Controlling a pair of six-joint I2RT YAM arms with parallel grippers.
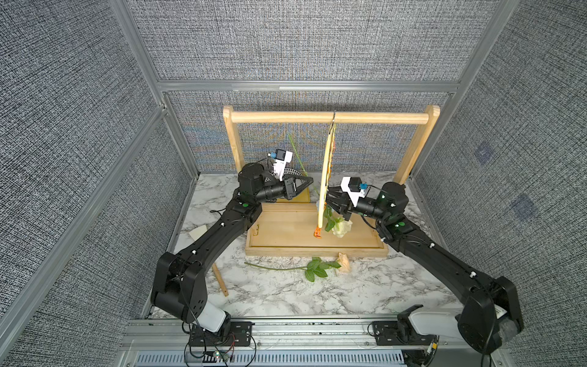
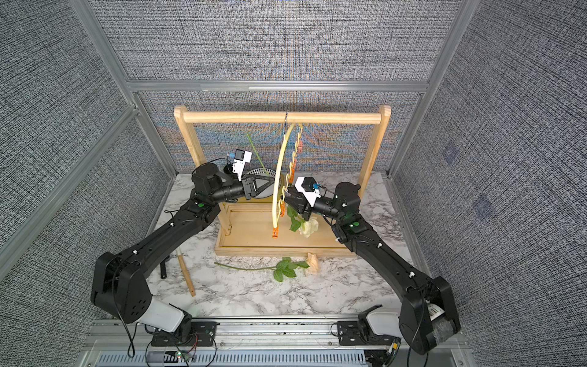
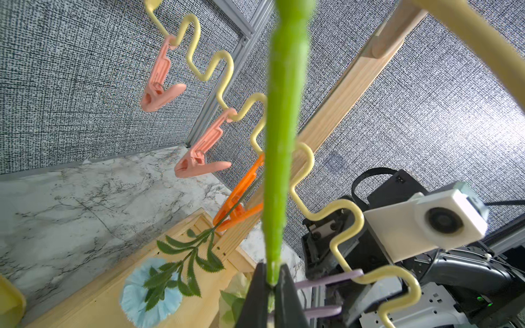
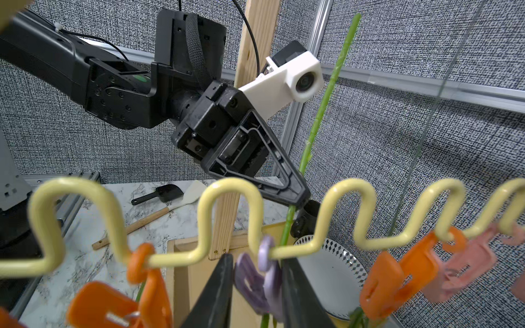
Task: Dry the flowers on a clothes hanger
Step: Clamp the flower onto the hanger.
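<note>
The pale yellow clothes hanger (image 1: 326,178) (image 2: 279,171) hangs edge-on from the wooden rack's bar. My left gripper (image 3: 272,279) (image 1: 309,181) is shut on the long green stem (image 3: 284,142) (image 4: 321,113) of a flower whose cream head (image 1: 343,227) dangles beside the hanger. My right gripper (image 4: 257,272) (image 2: 287,198) stands open around the lilac clip (image 4: 255,284) on the wavy bar, a small gap showing at one finger. The stem passes behind that clip. A light blue flower (image 3: 136,298) hangs from an orange clip (image 3: 238,204). A peach rose (image 1: 344,262) lies on the table.
The wooden rack (image 1: 330,118) stands on a wooden tray base (image 1: 286,235). A patterned plate (image 4: 332,272) sits behind the hanger. A wooden-handled spatula (image 1: 219,279) and a black scoop (image 4: 159,194) lie at the left. Two pink clips (image 3: 159,85) hang further along the bar.
</note>
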